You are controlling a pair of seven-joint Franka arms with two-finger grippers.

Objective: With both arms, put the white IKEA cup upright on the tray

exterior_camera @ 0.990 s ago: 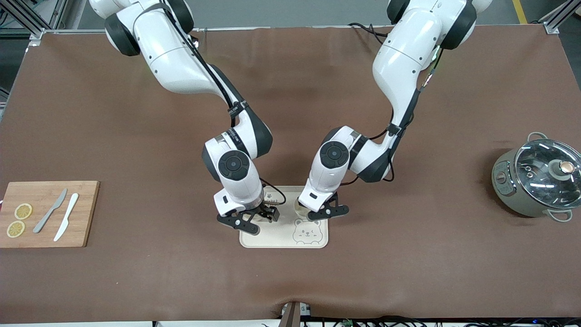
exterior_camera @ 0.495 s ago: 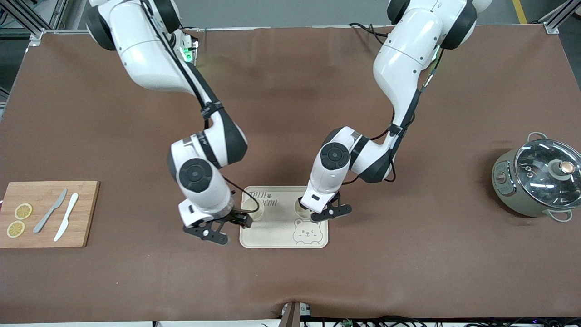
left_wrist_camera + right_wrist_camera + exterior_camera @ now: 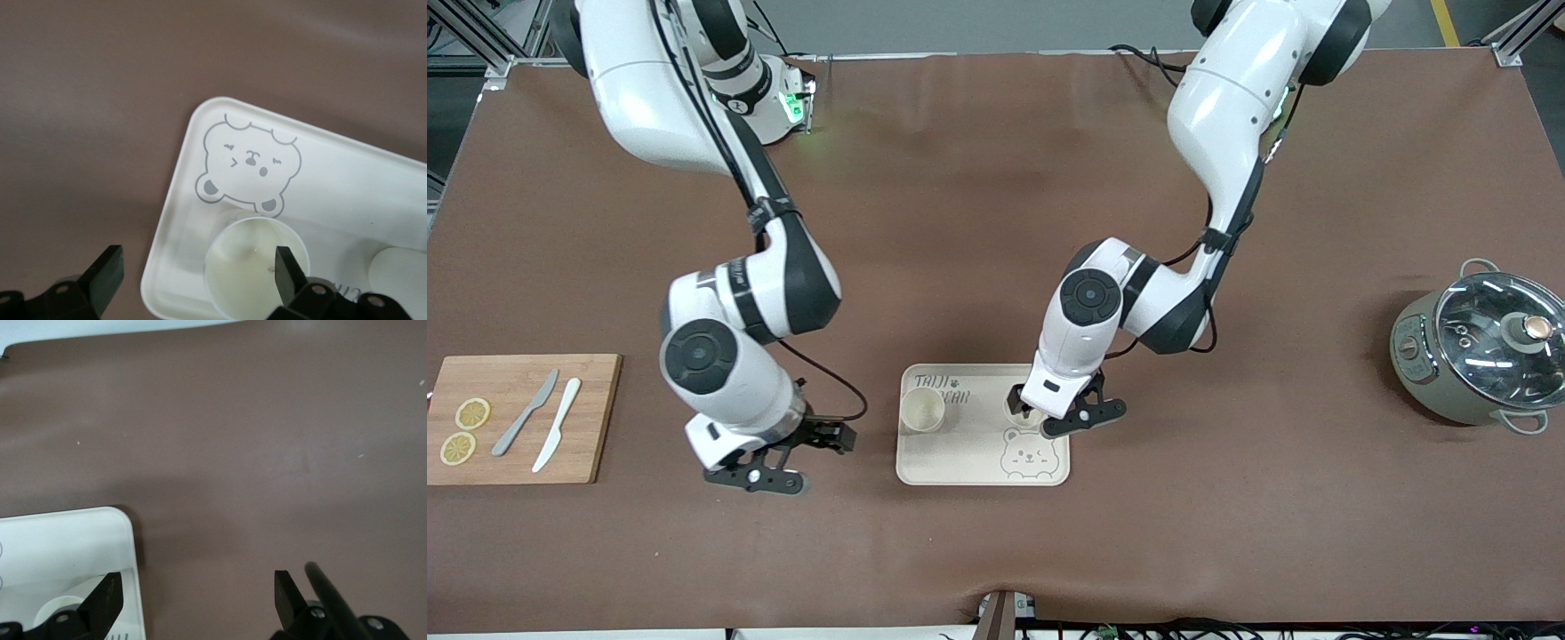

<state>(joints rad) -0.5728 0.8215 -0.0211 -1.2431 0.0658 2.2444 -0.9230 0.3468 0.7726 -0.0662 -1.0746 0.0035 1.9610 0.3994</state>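
1. brown-covered desk (image 3: 996,222): carries everything listed below; clock directions read on the front view.

2. flat cream rectangular tray (image 3: 960,462) (image 3: 373,180) (image 3: 73,533): lies at 6 o'clock from the desk centre. Bears grey lettering at its 11 o'clock corner and a bear-face drawing (image 3: 1027,454) (image 3: 250,163) at 4 o'clock.

3. first white round cup (image 3: 923,411) (image 3: 400,273): stands upright on the tray at 10 o'clock, mouth up, touched by nothing.

4. second white round cup (image 3: 1016,412) (image 3: 255,267): stands upright on the tray at 2 o'clock, just above the bear face, mostly hidden under the left arm's hand in the front view.

5. left gripper (image 3: 1083,416) (image 3: 197,270): hangs over the tray with fingers (image 3: 107,273) spread wide, pinching nothing. Shows the second cup below and between them, nearer one fingertip; cannot tell whether that tip touches the rim.

6. right gripper (image 3: 751,478) (image 3: 193,597): hangs over bare desk at 9 o'clock from the tray, clear of its rim, fingers spread and empty.

7. rectangular bamboo cutting board (image 3: 591,418): lies at 8 o'clock, at the right arm's end. Holds two lemon slices (image 3: 472,413), a grey knife (image 3: 525,413) and a white knife (image 3: 557,425).

8. grey-green pot with glass lid (image 3: 1480,356): stands at 3 o'clock, at the left arm's end.
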